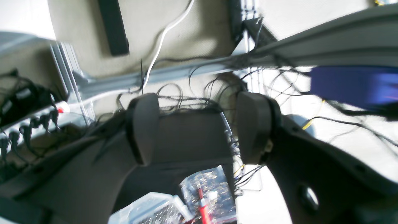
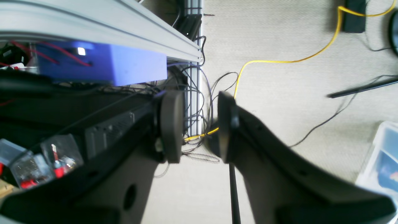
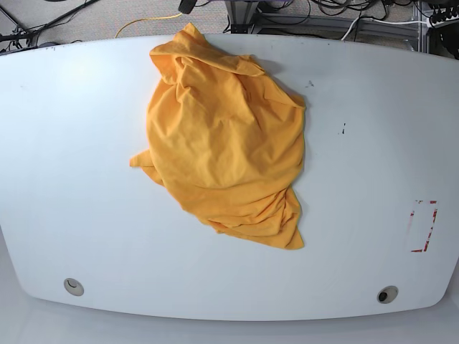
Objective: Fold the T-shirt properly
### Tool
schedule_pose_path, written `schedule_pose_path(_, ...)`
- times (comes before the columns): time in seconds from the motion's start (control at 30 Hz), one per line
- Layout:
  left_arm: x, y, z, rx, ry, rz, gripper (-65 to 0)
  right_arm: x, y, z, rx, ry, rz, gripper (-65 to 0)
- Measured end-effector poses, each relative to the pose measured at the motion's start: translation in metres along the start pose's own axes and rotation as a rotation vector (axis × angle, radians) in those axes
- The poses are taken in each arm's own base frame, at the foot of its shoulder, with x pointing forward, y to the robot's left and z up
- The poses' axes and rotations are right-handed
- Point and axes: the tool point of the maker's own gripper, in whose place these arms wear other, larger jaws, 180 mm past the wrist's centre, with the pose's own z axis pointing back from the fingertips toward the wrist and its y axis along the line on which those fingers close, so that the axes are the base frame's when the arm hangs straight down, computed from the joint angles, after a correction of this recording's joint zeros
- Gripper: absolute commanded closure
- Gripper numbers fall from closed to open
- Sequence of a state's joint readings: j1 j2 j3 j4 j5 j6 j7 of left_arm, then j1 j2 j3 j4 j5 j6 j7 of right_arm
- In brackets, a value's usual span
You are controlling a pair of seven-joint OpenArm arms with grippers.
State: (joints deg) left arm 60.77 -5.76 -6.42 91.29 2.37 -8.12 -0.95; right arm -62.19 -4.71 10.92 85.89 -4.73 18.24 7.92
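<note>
Nothing of the fold is judged to have begun. The T-shirt (image 3: 228,154) is seen crumpled in a loose heap on the white bench (image 3: 64,165), no sleeve or hem laid flat. Bare surface lies nearer than the T-shirt and wide to both sides of it; only its far tip reaches close to the bench's far edge. Neither arm appears over the bench. The left gripper (image 1: 199,127) is held with jaws wide apart and empty, the right gripper (image 2: 199,124) parted less, also empty, both over carpeted floor and cables.
</note>
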Motion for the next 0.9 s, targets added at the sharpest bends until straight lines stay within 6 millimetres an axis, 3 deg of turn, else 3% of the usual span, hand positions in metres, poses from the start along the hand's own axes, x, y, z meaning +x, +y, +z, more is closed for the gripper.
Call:
schedule_pose_path(0.23,0.051,0.0,0.03,0.004,-0.12,-0.041,-36.9,0.038,0.004,0.034,-0.016,-0.086,0.038,-18.1)
schedule_pose_path(0.4,0.071,0.008,0.045,0.034,-0.164,-0.059,-36.9,0.064,0.004,0.051,-0.023,-0.156,-0.001,-18.1)
schedule_pose_path(0.6,0.089,0.004,0.047,0.024,-0.206,-0.065,-37.2,0.105,-0.031,0.069,-0.107,-0.282,-0.077,-18.1)
schedule_pose_path(0.73,0.1,0.005,0.046,0.029,-0.237,-0.068,-37.8,0.134,-0.047,0.07,-0.136,-0.363,-0.064,-18.1)
schedule_pose_path(0.9,0.12,0.006,0.037,0.053,-0.297,-0.039,-51.2,0.173,-0.056,0.06,-0.128,-0.471,-0.034,-18.1)
